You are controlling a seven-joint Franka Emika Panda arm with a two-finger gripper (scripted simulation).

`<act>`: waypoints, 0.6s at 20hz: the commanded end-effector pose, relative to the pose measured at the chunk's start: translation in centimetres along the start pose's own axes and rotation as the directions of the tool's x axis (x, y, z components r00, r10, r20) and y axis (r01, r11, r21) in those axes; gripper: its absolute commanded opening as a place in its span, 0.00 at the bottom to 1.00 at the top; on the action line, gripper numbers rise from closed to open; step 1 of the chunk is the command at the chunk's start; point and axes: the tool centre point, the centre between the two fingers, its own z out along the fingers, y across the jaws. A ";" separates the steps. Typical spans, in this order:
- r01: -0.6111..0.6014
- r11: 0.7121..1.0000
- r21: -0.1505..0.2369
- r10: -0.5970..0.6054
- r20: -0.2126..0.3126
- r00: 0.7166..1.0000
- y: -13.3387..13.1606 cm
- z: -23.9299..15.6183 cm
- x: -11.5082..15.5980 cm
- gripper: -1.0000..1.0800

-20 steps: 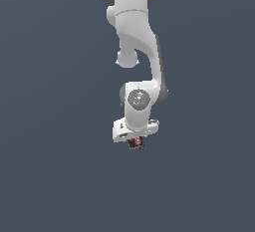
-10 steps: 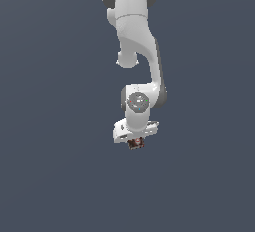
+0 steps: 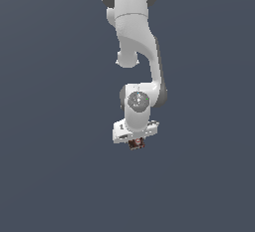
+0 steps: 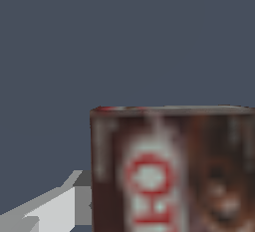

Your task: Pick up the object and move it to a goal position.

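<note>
Closest to the wrist camera is the box (image 4: 174,171), which fills the lower right of that frame: a dark brown face with a blurred red-and-white label, its upper edge straight and level, its outer edge running off the frame's right side. Beside it, in the lower left corner, a pale grey-white finger (image 4: 55,208) of the gripper shows, pressed up against the box's side — the opposite finger is out of frame. Behind both there is only a flat, dark blue-grey surface (image 4: 124,37).

In the exterior view the same box (image 3: 136,144) appears as a small brown-and-red patch just below centre of the frame, poking out beneath the white gripper (image 3: 136,141) and narrower than it. The gripper is closed on the box, holding it between its fingers; the fingers themselves are too small here to make out separately. Above the gripper sits the round wrist joint (image 3: 138,101) with a grey disc on its face, and from it the white arm (image 3: 137,32) climbs in a bend toward the top centre of the frame, where its grey-shouldered upper part is cut off by the edge. The uniform dark blue-grey surface (image 3: 50,126) fills the rest — no shadow or contact mark shows whether the box touches it.
</note>
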 end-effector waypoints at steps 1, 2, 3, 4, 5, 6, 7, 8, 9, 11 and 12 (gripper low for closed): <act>0.006 1.000 -0.001 -0.006 -0.008 1.000 0.2 -0.8 0.3 0.00; 0.010 1.000 -0.002 -0.010 -0.013 1.000 0.3 -1.3 0.5 0.00; 0.015 1.000 -0.003 -0.015 -0.019 1.000 0.4 -1.8 0.7 0.00; 0.021 1.000 -0.003 -0.021 -0.025 0.999 0.6 -2.5 0.9 0.00; 0.027 1.000 -0.004 -0.027 -0.033 0.999 0.8 -3.3 1.2 0.00; 0.035 0.999 -0.006 -0.035 -0.042 0.999 1.0 -4.2 1.5 0.00; 0.043 0.999 -0.007 -0.043 -0.051 0.998 1.2 -5.2 1.8 0.00; 0.052 0.999 -0.009 -0.053 -0.062 0.997 1.4 -6.3 2.2 0.00; 0.063 0.998 -0.011 -0.063 -0.074 0.995 1.6 -7.5 2.6 0.00; 0.085 0.996 -0.015 -0.086 -0.100 0.991 2.1 -10.3 3.4 0.00; 0.097 0.995 -0.018 -0.099 -0.114 0.989 2.4 -11.8 3.8 0.00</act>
